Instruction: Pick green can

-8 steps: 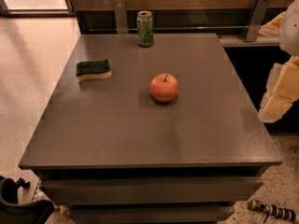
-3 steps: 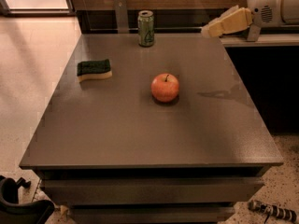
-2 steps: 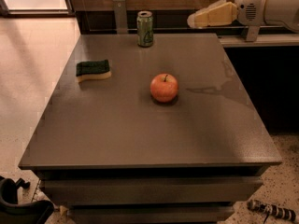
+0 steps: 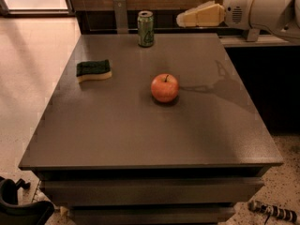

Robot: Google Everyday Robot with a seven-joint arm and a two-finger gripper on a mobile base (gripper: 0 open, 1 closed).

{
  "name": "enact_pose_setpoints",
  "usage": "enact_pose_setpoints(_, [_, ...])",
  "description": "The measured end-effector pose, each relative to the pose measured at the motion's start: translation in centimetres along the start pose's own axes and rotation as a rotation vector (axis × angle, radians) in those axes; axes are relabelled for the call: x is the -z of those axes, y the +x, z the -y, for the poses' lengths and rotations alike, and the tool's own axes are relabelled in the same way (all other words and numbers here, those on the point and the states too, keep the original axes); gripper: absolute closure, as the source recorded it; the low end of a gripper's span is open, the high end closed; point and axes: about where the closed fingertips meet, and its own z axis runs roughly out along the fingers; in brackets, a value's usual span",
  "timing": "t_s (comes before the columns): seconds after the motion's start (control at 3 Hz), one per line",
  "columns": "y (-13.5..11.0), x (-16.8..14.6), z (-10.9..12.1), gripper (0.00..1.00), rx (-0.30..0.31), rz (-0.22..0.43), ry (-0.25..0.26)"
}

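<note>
The green can [image 4: 146, 28] stands upright near the far edge of the dark grey table [image 4: 140, 125], pale green with a dark mark and a silver rim. My gripper [image 4: 183, 18] comes in from the upper right on a white arm, its cream fingers pointing left. It hangs above the table's far edge, to the right of the can and apart from it. It holds nothing.
A red apple [image 4: 164, 88] sits mid-table. A yellow sponge with a green top [image 4: 93, 71] lies at the left. A wooden wall and metal posts run behind the table. A dark counter stands at the right. Pale floor lies to the left.
The arm has swung up from the right side of the table to the far edge, and the gripper has moved left toward the can. The can, apple and sponge have not moved.
</note>
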Motion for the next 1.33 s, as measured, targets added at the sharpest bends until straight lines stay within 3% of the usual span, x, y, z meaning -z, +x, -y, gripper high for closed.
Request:
enact_pose_setpoints(0.33, [1.3, -1.9, -0.1, 0.00, -0.024, -0.024, -0.001])
enact_pose_setpoints(0.67, [4.1, -6.2, 0.0, 0.00, -0.067, -0.058, 0.008])
enact_pose_setpoints(1.33, [7.5, -14.8, 0.3, 0.00, -0.153, -0.008, 0.020])
